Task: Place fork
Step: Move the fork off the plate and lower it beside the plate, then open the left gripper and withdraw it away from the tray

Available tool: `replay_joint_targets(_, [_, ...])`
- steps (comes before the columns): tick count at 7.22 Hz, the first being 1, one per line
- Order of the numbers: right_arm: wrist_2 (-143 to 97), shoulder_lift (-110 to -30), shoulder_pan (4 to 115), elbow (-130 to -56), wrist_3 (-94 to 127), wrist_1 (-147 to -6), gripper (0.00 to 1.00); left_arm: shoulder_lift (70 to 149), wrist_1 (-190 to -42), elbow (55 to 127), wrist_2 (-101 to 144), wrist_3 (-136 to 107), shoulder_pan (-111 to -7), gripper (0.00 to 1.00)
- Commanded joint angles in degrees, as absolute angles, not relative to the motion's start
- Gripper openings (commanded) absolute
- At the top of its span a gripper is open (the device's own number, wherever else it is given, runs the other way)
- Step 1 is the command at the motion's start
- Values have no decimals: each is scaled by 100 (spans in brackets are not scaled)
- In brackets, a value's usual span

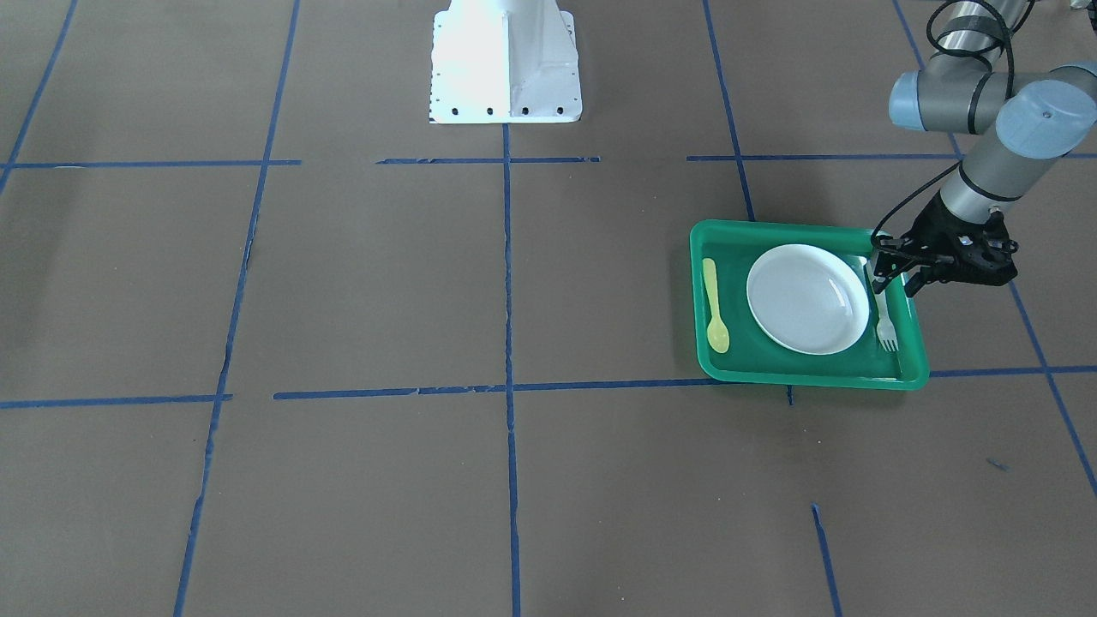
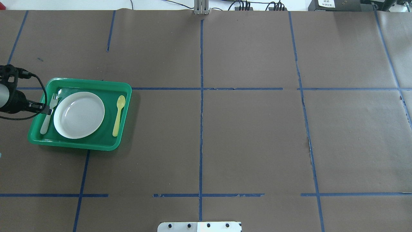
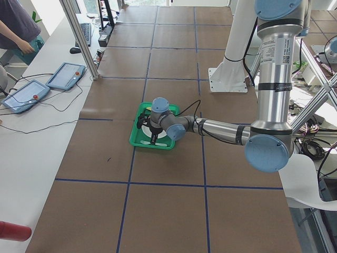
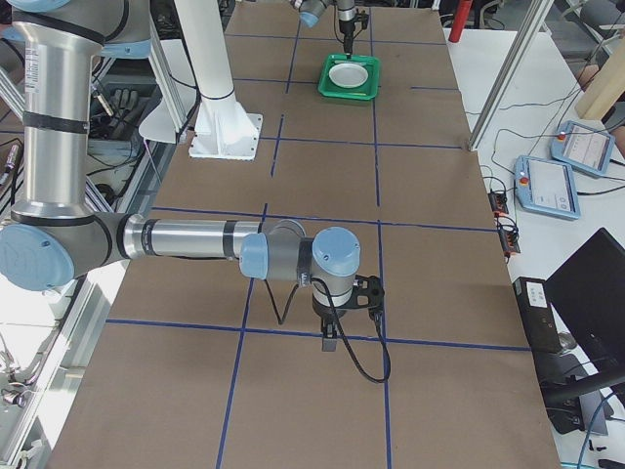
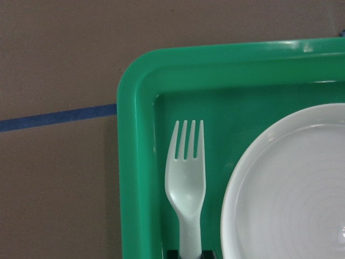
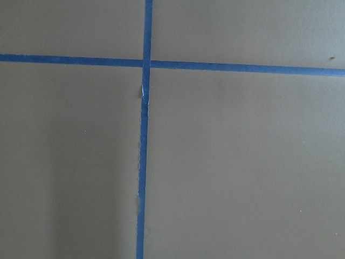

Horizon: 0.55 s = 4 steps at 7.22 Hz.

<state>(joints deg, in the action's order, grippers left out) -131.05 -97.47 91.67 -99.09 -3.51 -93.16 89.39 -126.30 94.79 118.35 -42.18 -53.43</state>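
Counted on table: 1 green tray (image 2: pixel 87 83), left side. Inside tray: 1 white plate (image 2: pixel 79 115), 1 fork (image 5: pixel 185 178) left of plate, 1 yellow spoon (image 2: pixel 118 116) right of plate. Robot arms: 2, namely left arm (image 1: pixel 986 180) and right arm (image 4: pixel 195 239). Also 1 white base mount (image 1: pixel 506 64).

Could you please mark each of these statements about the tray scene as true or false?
1. The fork lies inside the green tray, beside the white plate. True.
2. The yellow spoon rests on the plate. False: the yellow spoon lies on the tray floor, across the plate from the fork.
3. The left gripper is at the fork's handle. True.
4. The fork's tines point toward the robot. False: they point away from the robot's base.
5. The right wrist camera sees the tray. False: it shows only brown table cover and blue tape.
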Motion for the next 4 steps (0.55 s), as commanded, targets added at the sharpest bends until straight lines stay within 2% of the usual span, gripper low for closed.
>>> replay_joint_targets(1, [-13104,-9747,9167,-9914,-343,-9316,100,8947,-12639,9518,11856,-4210,-5370,100])
replay_joint_targets(4, [-13104,-9747,9167,-9914,-352,-9316,100,8947,-12525,9800,13023,-3398,-6754,100])
